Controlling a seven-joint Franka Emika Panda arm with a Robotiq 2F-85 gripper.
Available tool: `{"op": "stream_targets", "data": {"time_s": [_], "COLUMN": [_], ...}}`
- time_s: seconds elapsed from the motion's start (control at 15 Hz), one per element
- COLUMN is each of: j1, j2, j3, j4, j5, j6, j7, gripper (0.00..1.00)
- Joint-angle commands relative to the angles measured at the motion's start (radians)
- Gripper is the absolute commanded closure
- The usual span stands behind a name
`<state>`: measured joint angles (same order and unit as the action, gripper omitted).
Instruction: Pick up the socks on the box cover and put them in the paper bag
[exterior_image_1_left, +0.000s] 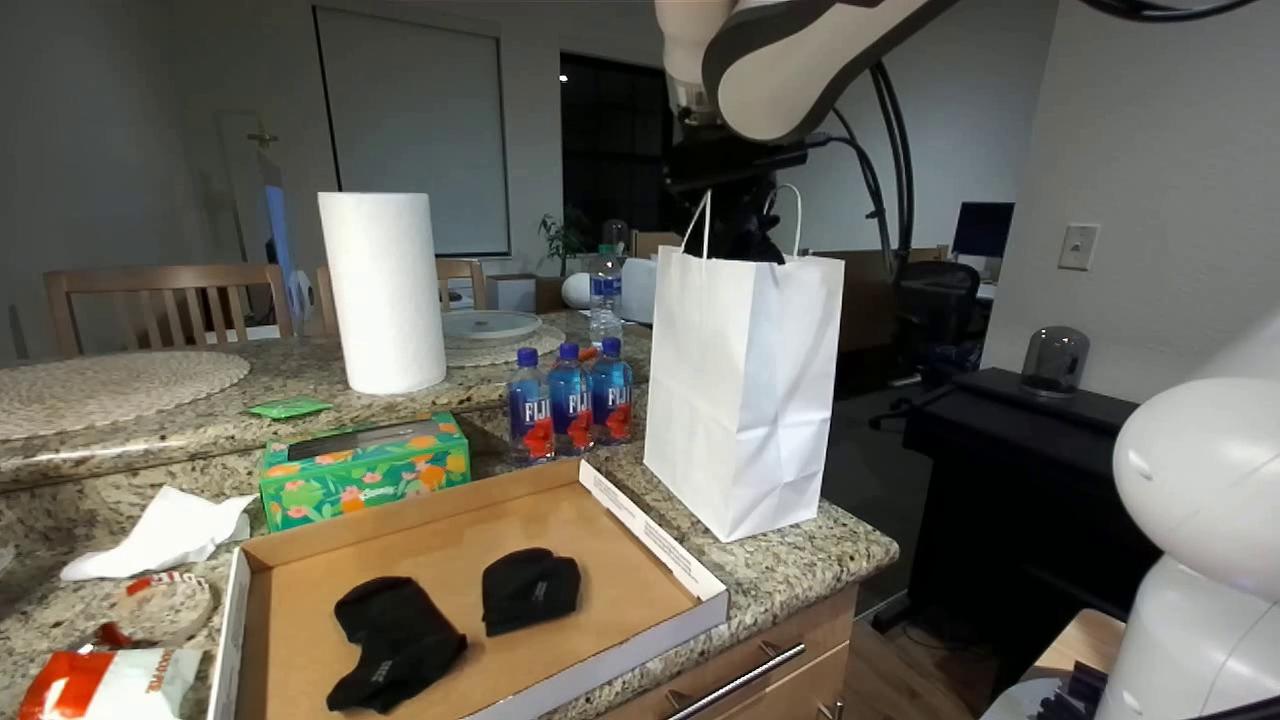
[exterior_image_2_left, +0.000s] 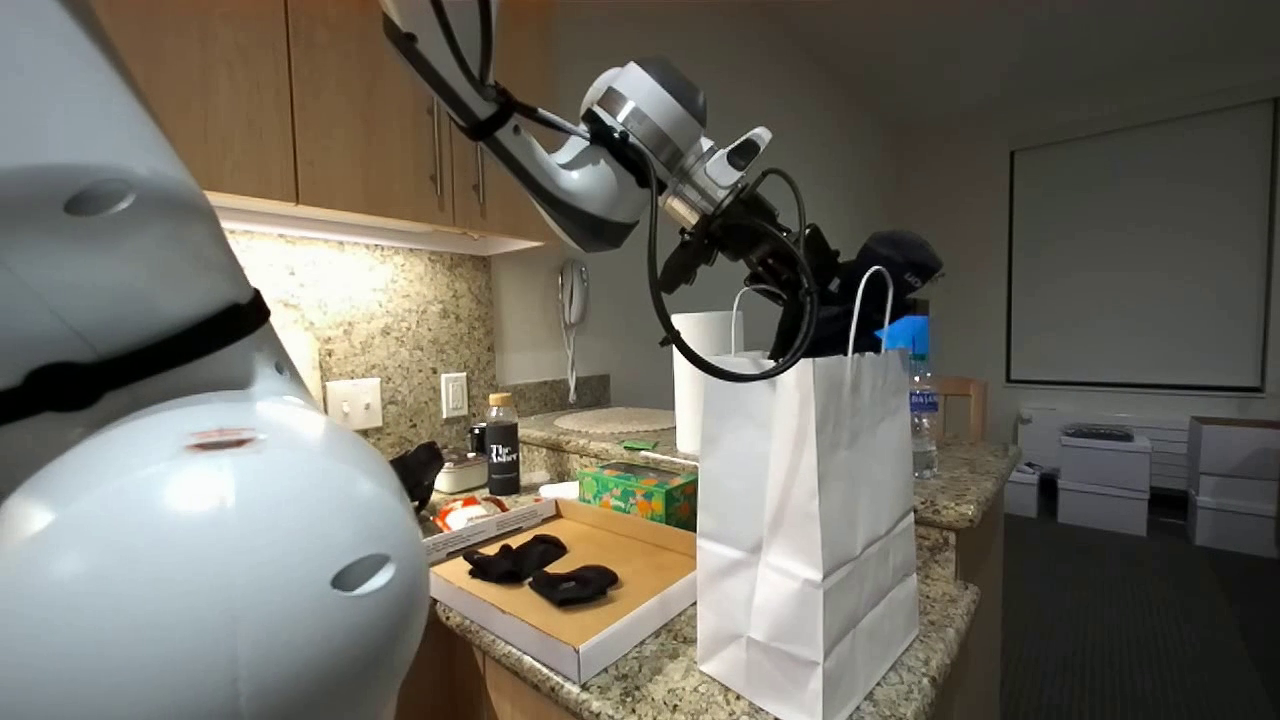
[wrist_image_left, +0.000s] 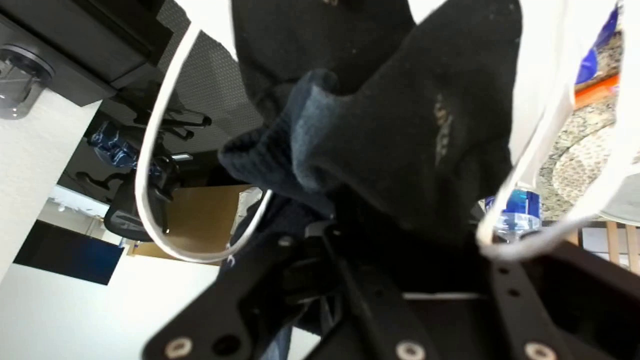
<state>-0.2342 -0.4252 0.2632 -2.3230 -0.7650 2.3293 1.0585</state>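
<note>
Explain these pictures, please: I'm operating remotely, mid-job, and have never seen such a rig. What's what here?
You are running one robot arm ending in a two-fingered gripper. Two pictures look on from outside it, from different places; the third looks out from its wrist and shows the background roughly upside down. On the counter is a shallow cardboard cover with two black socks in it. Near it are a green box, three bottles and the white bag, standing upright. The gripper is at the bag's mouth, and dark fabric, likely another sock, shows in front of it; whether it is gripped, I cannot tell.
</note>
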Motion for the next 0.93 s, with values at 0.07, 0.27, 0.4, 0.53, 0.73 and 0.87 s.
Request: {"op": "stream_targets", "data": {"time_s": [0.07,0.27,0.4,0.53,0.73,0.87], "j1": [0.094,0.115,0.121,0.125,0.131,0.149], "j2": [0.005,-0.009,-0.018,-0.027,-0.049,-0.067], "j3": [-0.089,-0.115,-0.121,-0.123,-0.131,-0.152], "j4": [0.014,0.018,0.021,0.022,0.026,0.027], "j5": [0.031,0.029,0.022,0.016,0.024,0.053], "j6": [-0.012,-0.011,-0.012,-0.009,0.0,0.016], "j7": [-0.06,-0.061,-0.056,-0.053,-0.068,-0.115], "gripper": [0.22,0.03,0.0,0.0,0.0,0.0]}}
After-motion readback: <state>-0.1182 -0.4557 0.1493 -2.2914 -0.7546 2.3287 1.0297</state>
